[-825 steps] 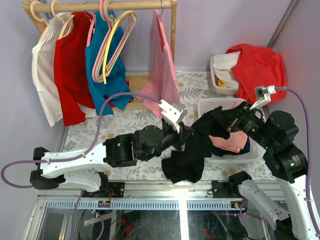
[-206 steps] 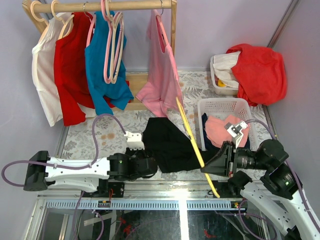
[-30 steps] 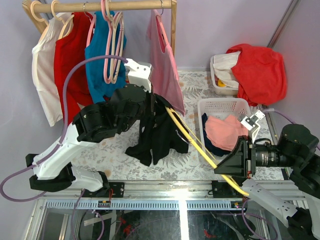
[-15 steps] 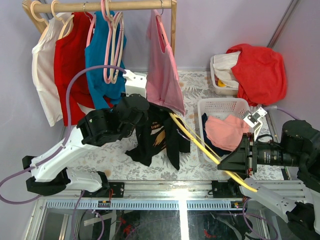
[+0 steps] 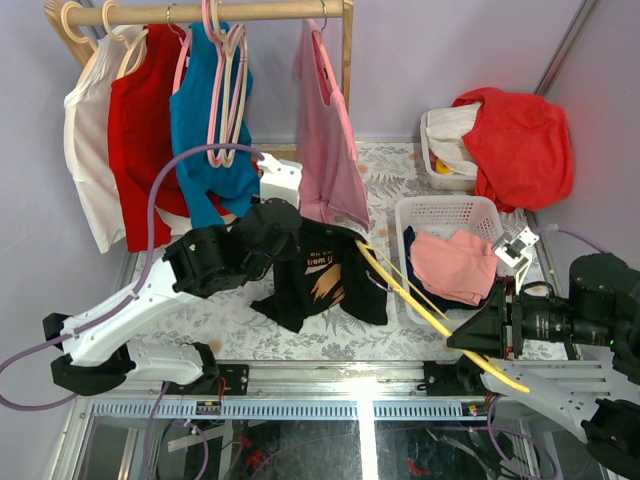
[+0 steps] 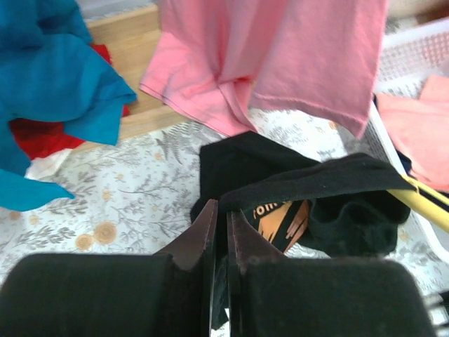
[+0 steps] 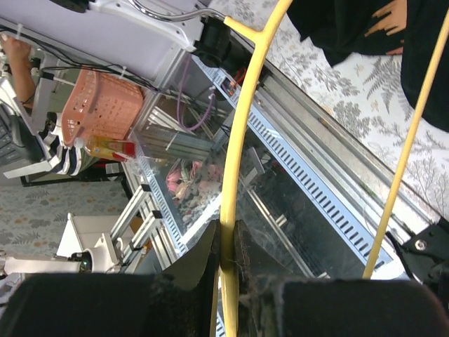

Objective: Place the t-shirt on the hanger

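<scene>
The left end effector [image 5: 296,232] was up over the middle of the table [image 5: 225,312], with its two fingers [image 6: 203,235] pressed together on a pinch of black cloth. From that pinch the t-shirt [image 5: 325,278] hung down in a loose bunch, its lower folds resting on the flowered table cover. The pale gold print [image 5: 322,283] faced upward, partly folded. In the left wrist view the t-shirt [image 6: 319,188] spread out ahead of the fingers, just below the hem of the pink shirt [image 6: 280,56] hanging from the wooden rail [image 5: 200,12], with the teal shirt [image 6: 49,77] off to the left.

The right end effector [image 5: 482,333] was held well up at the near right corner, clamped shut on the hanger [image 5: 420,305]. Its fingers [image 7: 247,270] squeezed the yellow bar near one end. The hanger [image 7: 242,140] slanted up and away from there towards the middle of the table. Its far end reached the right edge of the t-shirt and, in the left wrist view, the hanger [image 6: 421,208] slipped under a black fold there. I could make out the hook in the right wrist view.

A white basket [image 5: 445,205] holding pink cloth sat just right of the hanger.
</scene>
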Action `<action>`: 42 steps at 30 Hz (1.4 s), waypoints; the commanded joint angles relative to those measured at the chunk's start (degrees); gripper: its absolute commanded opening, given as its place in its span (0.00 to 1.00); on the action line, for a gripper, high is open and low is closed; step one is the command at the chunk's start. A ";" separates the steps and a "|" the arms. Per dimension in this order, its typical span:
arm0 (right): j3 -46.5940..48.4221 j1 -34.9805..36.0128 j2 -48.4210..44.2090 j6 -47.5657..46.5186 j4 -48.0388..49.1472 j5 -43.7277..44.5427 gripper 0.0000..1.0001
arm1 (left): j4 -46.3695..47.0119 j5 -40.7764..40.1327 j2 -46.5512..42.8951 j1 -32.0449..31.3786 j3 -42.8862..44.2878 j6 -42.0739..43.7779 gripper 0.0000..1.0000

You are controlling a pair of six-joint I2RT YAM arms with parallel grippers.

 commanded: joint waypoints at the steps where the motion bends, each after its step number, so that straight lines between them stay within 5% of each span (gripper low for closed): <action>1: -4.79 0.55 -3.60 3.45 -3.55 0.95 0.00 | 9.77 12.00 -0.42 0.57 -4.54 4.65 0.00; 7: -8.30 1.02 -8.32 7.92 -3.98 3.14 0.00 | 15.12 22.76 2.64 -0.33 -10.72 5.59 0.00; 13: -17.53 1.07 -14.21 11.26 1.08 0.24 0.00 | 19.91 25.39 4.66 -3.09 -15.57 5.59 0.00; 27: -21.16 1.08 -17.63 16.30 10.79 -12.31 0.00 | 21.66 25.96 8.51 -5.74 -16.42 5.15 0.00; 38: -16.20 1.08 -15.41 11.18 -5.35 2.67 0.00 | 19.62 22.15 6.67 -5.74 -16.48 6.01 0.00; 42: -16.27 1.08 -15.43 11.20 -3.79 -1.11 0.00 | 19.11 21.61 6.66 -5.66 -15.96 6.42 0.00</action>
